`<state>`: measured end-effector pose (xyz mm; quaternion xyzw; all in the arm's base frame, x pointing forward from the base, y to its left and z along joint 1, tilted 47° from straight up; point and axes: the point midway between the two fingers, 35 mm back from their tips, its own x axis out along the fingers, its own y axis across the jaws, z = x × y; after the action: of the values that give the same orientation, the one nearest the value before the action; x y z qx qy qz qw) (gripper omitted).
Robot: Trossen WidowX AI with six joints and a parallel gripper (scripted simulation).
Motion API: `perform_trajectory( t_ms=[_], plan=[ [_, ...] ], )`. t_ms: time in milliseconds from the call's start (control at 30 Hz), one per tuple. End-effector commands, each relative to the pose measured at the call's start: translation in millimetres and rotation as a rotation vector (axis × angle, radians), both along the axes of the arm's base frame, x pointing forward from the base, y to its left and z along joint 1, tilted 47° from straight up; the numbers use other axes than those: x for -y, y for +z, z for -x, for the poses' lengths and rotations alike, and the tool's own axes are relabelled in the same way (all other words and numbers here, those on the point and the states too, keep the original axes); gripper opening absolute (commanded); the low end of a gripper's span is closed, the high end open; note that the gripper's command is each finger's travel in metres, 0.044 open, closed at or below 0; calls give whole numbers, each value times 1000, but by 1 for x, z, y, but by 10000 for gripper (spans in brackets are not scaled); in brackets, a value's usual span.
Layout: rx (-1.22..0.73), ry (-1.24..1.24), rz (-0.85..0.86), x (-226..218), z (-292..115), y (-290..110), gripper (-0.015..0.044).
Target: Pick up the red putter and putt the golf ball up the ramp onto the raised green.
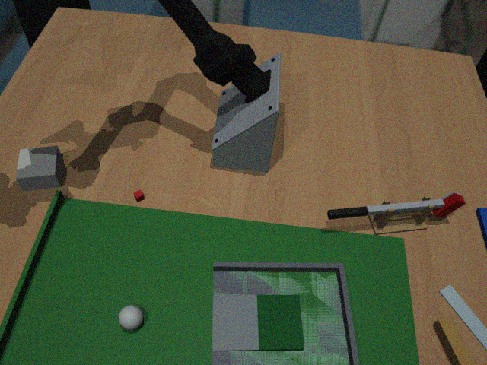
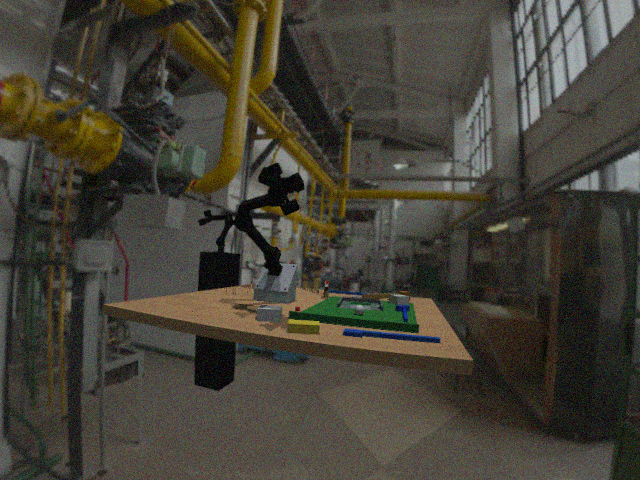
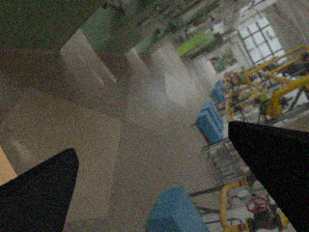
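A matte black robot arm [image 1: 220,55] rises from its angled grey metal base plate [image 1: 247,106] on a pale wood-grain counter [image 1: 354,118], its pincer [image 3: 154,188] spread wide and holding nothing, the two dark wedge-shaped fingers framing only the blurred hall floor beyond the counter's edge. The red putter [image 1: 397,207], a slim grey shaft with a black grip and a blocky red head, lies nearly level on a small clear stand [image 1: 397,223] near the counter's right side, just beyond the far edge of the flat green putting mat [image 1: 118,243] and well apart from the arm. The smooth white golf ball [image 1: 131,317] sits on the mat near its left end. To the ball's right, a square grey-walled frame [image 1: 342,283] encloses the grey ramp [image 1: 235,322] and the raised green [image 1: 280,322], a darker green rectangle touching the ramp's right edge. A grey cube [image 1: 39,166] and a tiny red cube [image 1: 138,195] rest on bare wood beside the mat's far left corner.
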<state>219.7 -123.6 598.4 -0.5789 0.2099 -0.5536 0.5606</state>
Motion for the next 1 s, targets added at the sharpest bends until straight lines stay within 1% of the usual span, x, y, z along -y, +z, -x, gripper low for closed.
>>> perform_trajectory(
  t_ms=[0,133,400,600,733,967],
  plan=[
    [-92,110,19,-18,-57,-26,440],
    [-202,199,25,-37,-107,-57,440],
    [-413,379,19,-84,-188,-134,440],
    [-506,472,4,-110,-219,-177,440],
    [-633,559,-14,-139,-246,-230,440],
    [-847,684,-51,-186,-270,-320,440]
  ],
)
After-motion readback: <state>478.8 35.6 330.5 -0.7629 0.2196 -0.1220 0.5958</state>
